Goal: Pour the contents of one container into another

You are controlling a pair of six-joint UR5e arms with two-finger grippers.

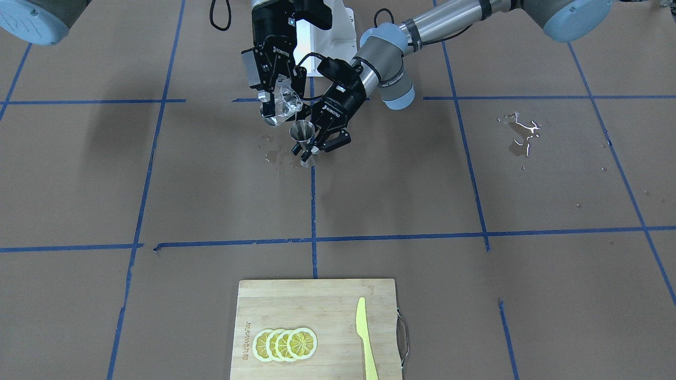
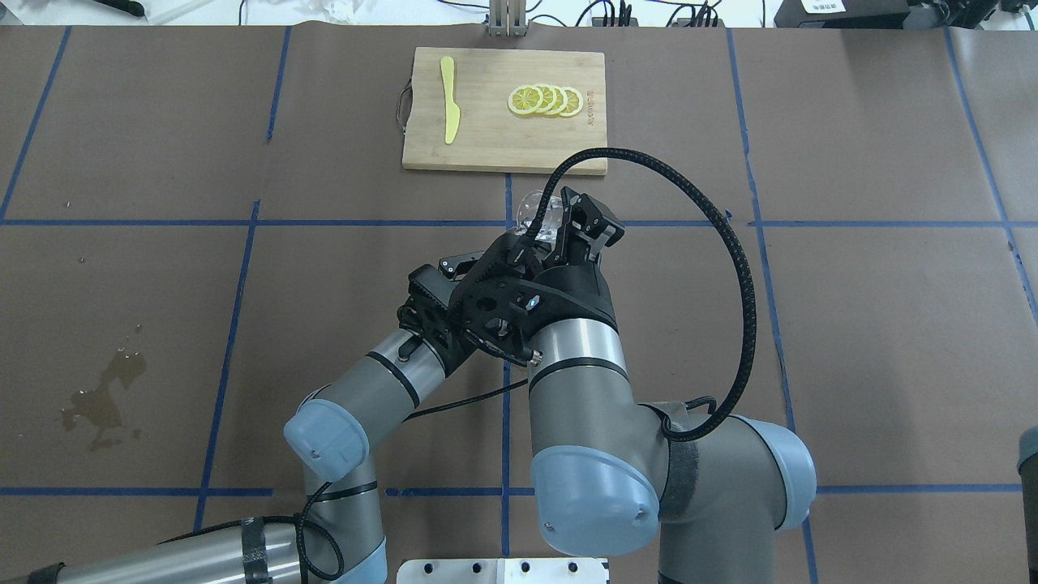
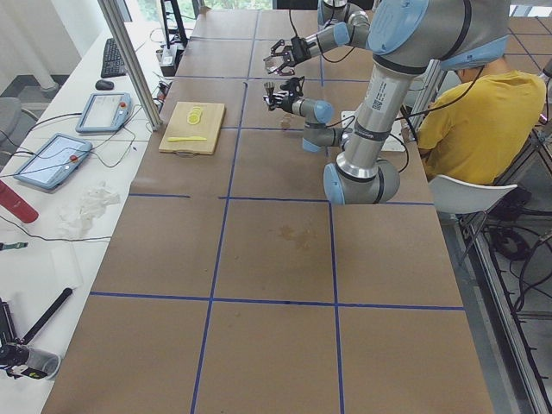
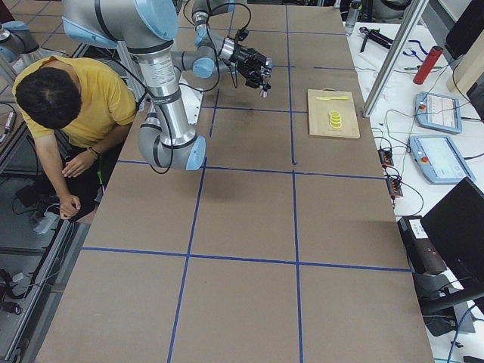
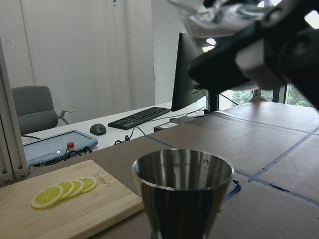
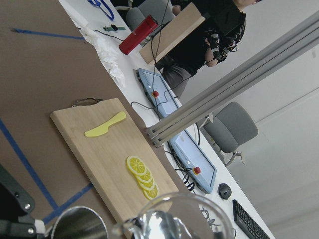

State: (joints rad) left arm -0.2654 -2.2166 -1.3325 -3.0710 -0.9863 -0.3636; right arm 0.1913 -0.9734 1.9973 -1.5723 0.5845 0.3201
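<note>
My right gripper (image 1: 280, 97) is shut on the clear glass cup (image 1: 285, 103), which is tipped steeply with its mouth down toward the steel jigger (image 1: 302, 132). My left gripper (image 1: 317, 148) is shut on the jigger and holds it upright, well above the table. In the left wrist view the jigger (image 5: 182, 194) fills the bottom centre, with the cup (image 5: 214, 15) blurred above its mouth. The right wrist view shows the cup's rim (image 6: 164, 219) beside the jigger's mouth (image 6: 79, 224). From overhead the cup (image 2: 537, 212) sticks out past the right gripper (image 2: 568, 219); the jigger is hidden there.
A wooden cutting board (image 1: 327, 301) at the far edge carries lemon slices (image 1: 285, 344) and a yellow knife (image 1: 365, 338). A puddle (image 1: 520, 134) lies on the robot's left side. Small wet spots (image 1: 277, 155) mark the paper under the jigger. A seated person (image 3: 479, 121) is behind the robot.
</note>
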